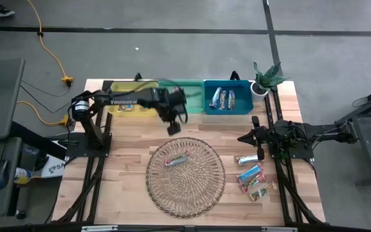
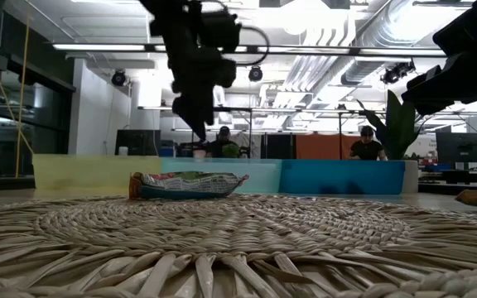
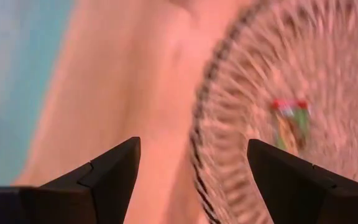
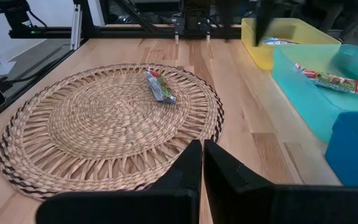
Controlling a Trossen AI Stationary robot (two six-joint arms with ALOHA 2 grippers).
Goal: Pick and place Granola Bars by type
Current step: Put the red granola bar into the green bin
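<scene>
One red-and-green granola bar [image 1: 177,160] lies flat on the round wicker tray [image 1: 205,193], also seen in the left wrist view [image 3: 291,121] and the low view [image 2: 187,184]. Four more bars [image 1: 250,173] lie on the bare table right of the tray. Silvery-blue bars [image 1: 223,98] lie in the blue bin, one bar [image 4: 331,79] in the green bin, one [image 4: 278,42] in the yellow bin. My left gripper [image 1: 172,125] [image 3: 193,149] hangs open above the table between the green bin and the tray's far edge. My right gripper [image 1: 247,136] [image 4: 202,149] waits shut at the right.
Yellow [image 1: 140,85], green [image 1: 195,84] and blue [image 1: 247,84] bins stand in a row along the far edge. A potted plant [image 1: 266,77] stands at the far right corner. Bare wood lies between the bins and the tray. People sit in the room behind [image 2: 367,147].
</scene>
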